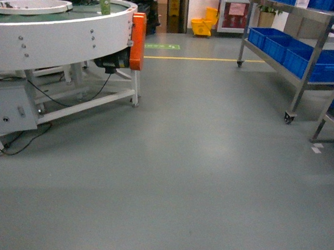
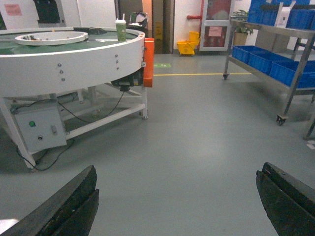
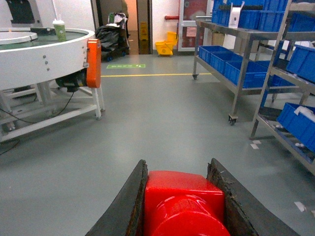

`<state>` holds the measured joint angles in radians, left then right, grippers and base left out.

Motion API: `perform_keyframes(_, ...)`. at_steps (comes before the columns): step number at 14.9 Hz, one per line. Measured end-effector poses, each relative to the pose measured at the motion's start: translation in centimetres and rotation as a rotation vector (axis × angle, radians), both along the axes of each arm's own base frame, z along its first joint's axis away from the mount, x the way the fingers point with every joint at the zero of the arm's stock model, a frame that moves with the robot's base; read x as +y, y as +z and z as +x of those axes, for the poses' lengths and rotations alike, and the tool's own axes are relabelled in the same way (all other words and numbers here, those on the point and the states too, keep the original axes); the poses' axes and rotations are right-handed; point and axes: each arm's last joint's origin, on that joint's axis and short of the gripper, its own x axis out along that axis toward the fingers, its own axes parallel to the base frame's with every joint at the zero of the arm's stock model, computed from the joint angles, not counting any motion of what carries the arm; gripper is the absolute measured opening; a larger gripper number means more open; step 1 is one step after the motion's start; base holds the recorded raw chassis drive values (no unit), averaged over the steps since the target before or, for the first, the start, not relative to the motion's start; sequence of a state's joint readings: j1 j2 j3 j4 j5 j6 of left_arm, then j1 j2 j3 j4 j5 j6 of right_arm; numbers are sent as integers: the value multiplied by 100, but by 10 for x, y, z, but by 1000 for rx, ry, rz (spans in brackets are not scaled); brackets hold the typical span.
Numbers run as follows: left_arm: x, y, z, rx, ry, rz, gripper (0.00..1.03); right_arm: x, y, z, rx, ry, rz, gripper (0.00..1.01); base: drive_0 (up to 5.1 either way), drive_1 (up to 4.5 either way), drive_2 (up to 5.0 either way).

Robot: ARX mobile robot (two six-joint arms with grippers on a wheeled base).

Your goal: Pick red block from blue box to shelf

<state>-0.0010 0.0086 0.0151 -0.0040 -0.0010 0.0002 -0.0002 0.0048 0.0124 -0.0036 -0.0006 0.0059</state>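
Right tool [image 3: 183, 206] grips the red block [image 3: 183, 202] between its closed fingers; the shelf [image 3: 275, 73] stands ahead to its right, nearer this arm. Left tool [image 2: 177, 201] is open, empty.

A glossy red block [image 3: 184, 204] is seen between black fingers [image 3: 123, 206], with blue crates [image 3: 246, 73] on a silvery shelf [image 3: 236, 91] over grey floor [image 1: 181, 176].

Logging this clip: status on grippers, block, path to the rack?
Right gripper shut on red block. Left gripper open, empty. Shelf ahead right, open floor between.
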Motion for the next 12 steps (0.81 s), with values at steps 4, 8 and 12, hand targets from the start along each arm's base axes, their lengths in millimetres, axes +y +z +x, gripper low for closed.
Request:
perform_keyframes(4, 0, 0, 0, 0, 0, 0, 98, 0, 0, 0, 2, 0, 0, 29, -8, 426, -441)
perform_keyframes(8, 0, 0, 0, 0, 0, 0, 98, 0, 0, 0, 2, 0, 0, 29, -10, 423, -444)
perform_keyframes(12, 0, 0, 0, 0, 0, 0, 98, 0, 0, 0, 0, 0, 0, 29, -3, 431, -436)
